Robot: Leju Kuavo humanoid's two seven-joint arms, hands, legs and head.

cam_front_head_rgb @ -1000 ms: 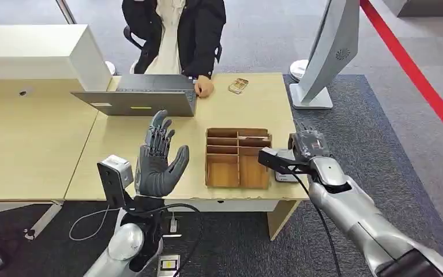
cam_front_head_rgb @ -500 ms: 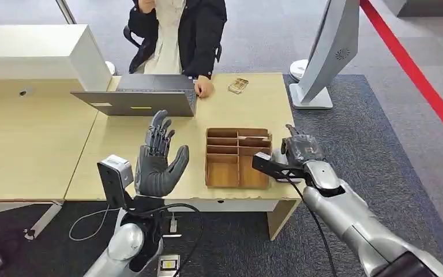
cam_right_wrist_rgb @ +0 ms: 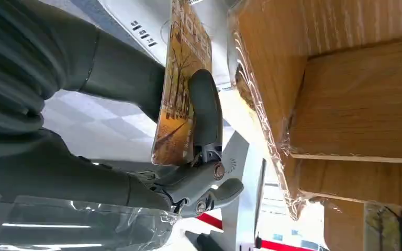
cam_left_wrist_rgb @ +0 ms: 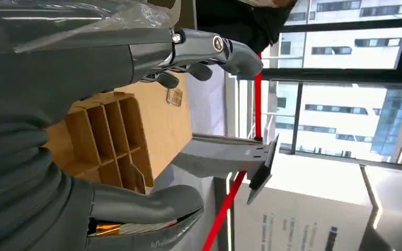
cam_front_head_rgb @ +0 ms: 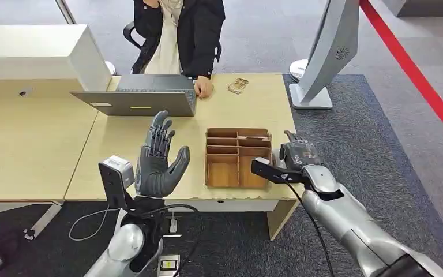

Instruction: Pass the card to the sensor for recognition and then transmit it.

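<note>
I've got the card (cam_right_wrist_rgb: 180,89) pinched in the right hand (cam_front_head_rgb: 297,153), lower right of centre in the head view, just beside the right wall of the wooden organiser (cam_front_head_rgb: 237,157); thumb behind one face, a finger (cam_right_wrist_rgb: 205,112) across the printed face, so it's held by the flats and the printed face is partly covered, I'd judge; sensor likely the grey stand (cam_front_head_rgb: 325,53) at upper right, well apart. In the right wrist view the card sits at a slant, long axis running up the frame, printed side toward the camera. Left hand (cam_front_head_rgb: 158,158) is raised, fingers spread, empty; my read is it's parked to receive or stay clear. A person (cam_front_head_rgb: 180,34) sits at the laptop (cam_front_head_rgb: 140,98), upper centre.
</note>
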